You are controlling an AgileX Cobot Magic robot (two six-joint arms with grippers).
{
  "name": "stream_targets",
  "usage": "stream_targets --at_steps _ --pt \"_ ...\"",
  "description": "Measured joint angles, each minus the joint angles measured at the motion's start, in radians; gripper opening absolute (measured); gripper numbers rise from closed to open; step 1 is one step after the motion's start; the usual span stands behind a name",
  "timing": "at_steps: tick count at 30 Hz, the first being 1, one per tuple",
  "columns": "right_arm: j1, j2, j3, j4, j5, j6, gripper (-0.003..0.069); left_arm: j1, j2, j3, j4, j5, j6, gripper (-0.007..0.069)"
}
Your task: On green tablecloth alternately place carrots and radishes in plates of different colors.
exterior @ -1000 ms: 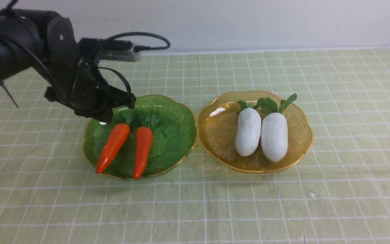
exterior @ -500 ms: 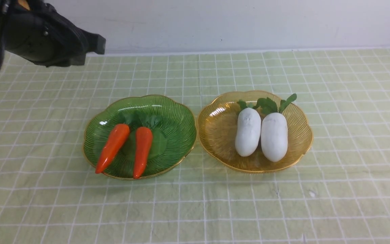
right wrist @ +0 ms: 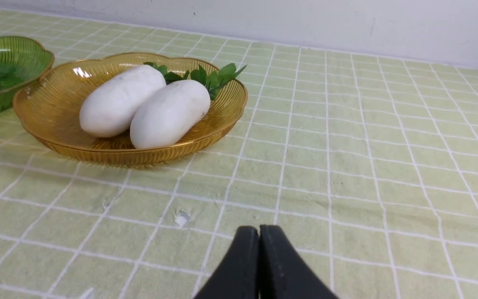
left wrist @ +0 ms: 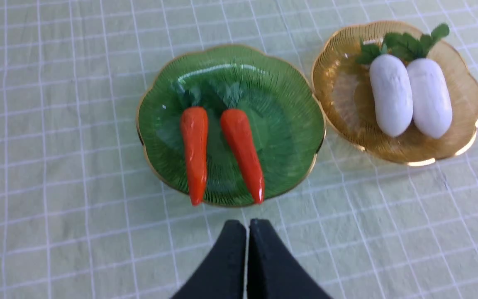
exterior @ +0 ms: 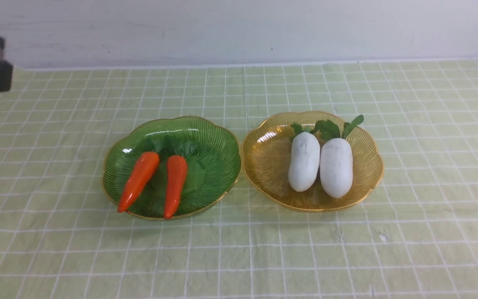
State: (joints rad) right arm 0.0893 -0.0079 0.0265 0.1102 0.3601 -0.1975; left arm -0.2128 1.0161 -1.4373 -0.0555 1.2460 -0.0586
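Both carrots (exterior: 154, 180) lie in the green plate (exterior: 218, 141); both radishes (exterior: 320, 166) lie in the amber plate (exterior: 264, 162) touching it. The wrist views show the left gripper (left wrist: 247, 226) and right gripper (right wrist: 259, 232), each pressed closed on nothing.

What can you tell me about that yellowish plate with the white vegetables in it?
The amber plate looks like see-through ribbed plastic, shallow and bowl-like, with a wavy, scalloped gold rim. It sits flat on the green tablecloth, close beside the green plate on the robot's right side of it. Two white radishes lie in it side by side, touching, their green leaves pointing to the far rim. No gripper touches it.
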Motion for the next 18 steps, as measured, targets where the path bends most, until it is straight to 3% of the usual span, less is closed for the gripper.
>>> stream_targets --at_steps 5,13,14,15,18 --pt "0.0 0.0 0.0 -0.001 0.001 0.0 -0.0015 0.0 -0.103 0.036 -0.001 0.014 0.028 -0.0008" --pt "0.0 0.0 -0.001 -0.002 0.005 0.0 -0.0015 0.0 -0.4 0.304 -0.016 0.009 0.044 -0.0008" --pt "0.0 0.0 -0.001 -0.002 0.006 0.0 -0.0015 0.0 -0.53 0.454 -0.037 -0.073 0.045 -0.0008" --pt "0.0 0.0 -0.001 -0.002 0.006 0.0 -0.0015 0.0 -0.542 0.468 -0.04 -0.085 0.045 -0.0008" --pt "0.0 0.0 -0.001 -0.002 0.006 0.0 -0.0015 0.0 -0.716 0.679 -0.078 -0.317 0.045 -0.0008"
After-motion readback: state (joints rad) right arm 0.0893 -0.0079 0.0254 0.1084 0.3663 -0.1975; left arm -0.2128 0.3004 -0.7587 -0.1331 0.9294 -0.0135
